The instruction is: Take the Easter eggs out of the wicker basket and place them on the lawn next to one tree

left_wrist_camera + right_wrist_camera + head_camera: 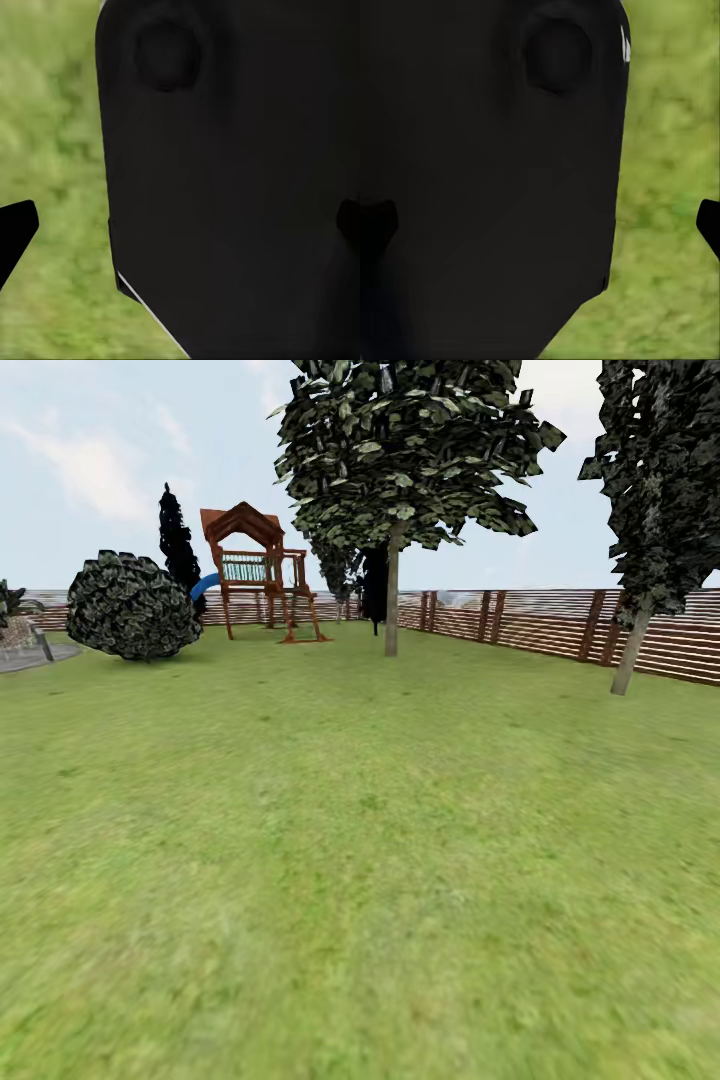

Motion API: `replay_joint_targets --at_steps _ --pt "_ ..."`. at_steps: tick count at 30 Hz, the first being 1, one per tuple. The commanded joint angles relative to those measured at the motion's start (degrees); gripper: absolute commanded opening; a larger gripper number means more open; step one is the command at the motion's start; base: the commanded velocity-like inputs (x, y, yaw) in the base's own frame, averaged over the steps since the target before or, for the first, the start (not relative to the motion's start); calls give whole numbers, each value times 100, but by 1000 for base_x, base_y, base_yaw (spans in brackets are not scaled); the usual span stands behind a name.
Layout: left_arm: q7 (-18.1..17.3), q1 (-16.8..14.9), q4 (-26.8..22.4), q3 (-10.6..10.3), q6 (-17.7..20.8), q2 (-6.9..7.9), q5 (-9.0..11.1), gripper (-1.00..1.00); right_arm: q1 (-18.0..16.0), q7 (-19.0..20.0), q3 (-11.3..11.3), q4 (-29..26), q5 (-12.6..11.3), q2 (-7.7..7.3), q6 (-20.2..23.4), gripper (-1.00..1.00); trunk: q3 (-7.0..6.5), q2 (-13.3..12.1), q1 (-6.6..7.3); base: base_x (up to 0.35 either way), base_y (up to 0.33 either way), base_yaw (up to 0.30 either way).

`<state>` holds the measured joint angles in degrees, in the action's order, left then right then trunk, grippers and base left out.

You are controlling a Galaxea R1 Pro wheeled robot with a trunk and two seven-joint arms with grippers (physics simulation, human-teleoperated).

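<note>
The Easter eggs and the wicker basket are out of view. The lawn [340, 840] stretches wide and flat ahead in the head view. A tree [391, 600] with a straight pale trunk stands at the far centre, and another tree [630, 650] with a leaning pale trunk stands at the right by the fence. In the left wrist view my left gripper [180, 225] is open, its dark fingertips [16, 232] spread wide against a black robot part with grass behind it. My right gripper [540, 225] is open in the same way, one of its fingertips [709, 225] over grass.
A wooden slat fence [560, 625] closes the garden at the back and right. A wooden playset [262, 575] with a blue slide stands at the far left centre. A round shrub [133, 607], a dark narrow tree [178, 545] and a paved patch [30, 655] are at the left.
</note>
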<state>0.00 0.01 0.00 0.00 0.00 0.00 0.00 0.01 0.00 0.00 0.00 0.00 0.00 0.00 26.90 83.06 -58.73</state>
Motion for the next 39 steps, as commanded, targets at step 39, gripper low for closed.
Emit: replay_joint_targets --at_steps 39 --pt "-26 17 -255 44 -53 -53 35 100 -326 6 53 -97 9 43 -1081 100 199 2 0 0 0 138"
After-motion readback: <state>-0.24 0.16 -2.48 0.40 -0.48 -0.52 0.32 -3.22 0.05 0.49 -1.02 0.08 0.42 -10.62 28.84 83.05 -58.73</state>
